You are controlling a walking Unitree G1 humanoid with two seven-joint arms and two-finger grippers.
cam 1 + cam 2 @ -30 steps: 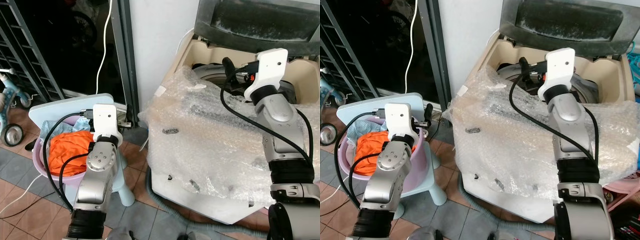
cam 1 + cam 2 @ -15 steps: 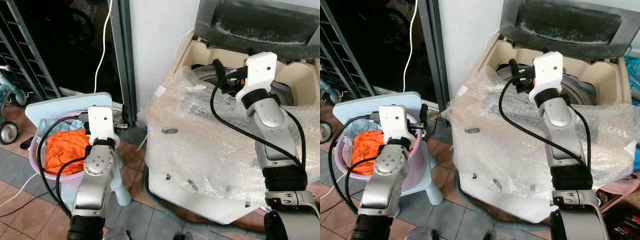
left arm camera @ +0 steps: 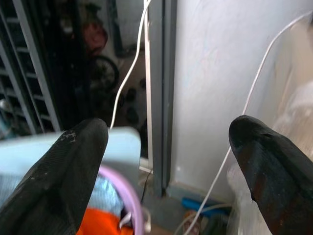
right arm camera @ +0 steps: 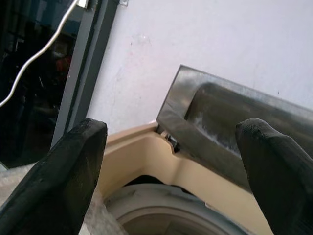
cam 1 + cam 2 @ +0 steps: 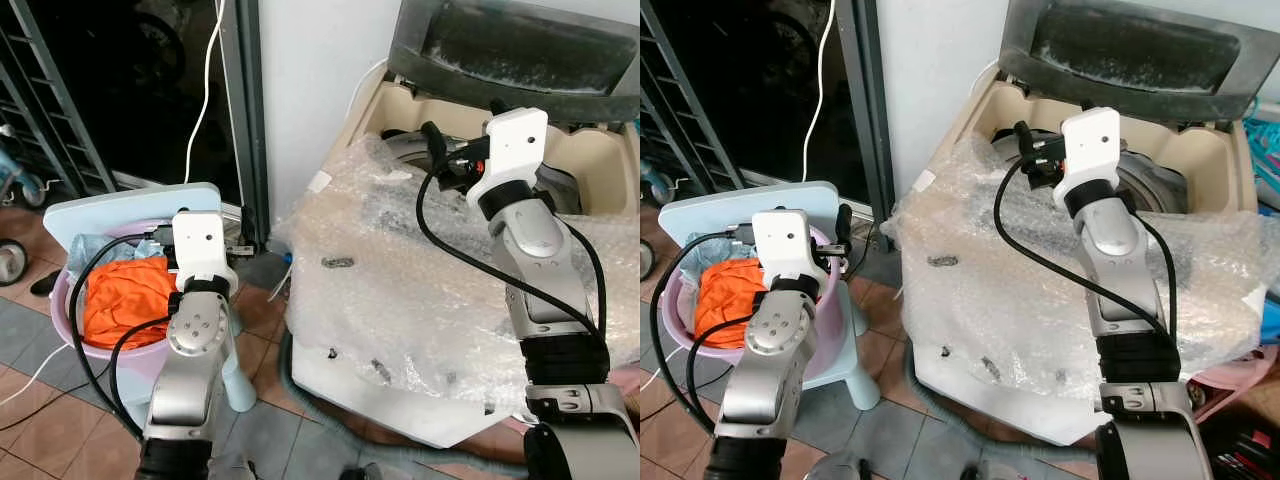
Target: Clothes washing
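Hovering over the washer [image 5: 440, 300] drum, right tool [image 4: 168, 161] spread apart; left tool [image 3: 168, 161] also apart above the laundry basin [image 5: 70, 290].

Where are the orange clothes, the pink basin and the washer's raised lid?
orange clothes [image 5: 122, 296], left eye view, middle of the bundle.
pink basin [image 5: 826, 330], right eye view, outer wall below the rim.
washer lid [image 5: 520, 45], left eye view, dark inner face.

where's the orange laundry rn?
Left eye view, lower left: the orange clothes sit in the lilac basin on the pale blue stool, beside the left end effector.
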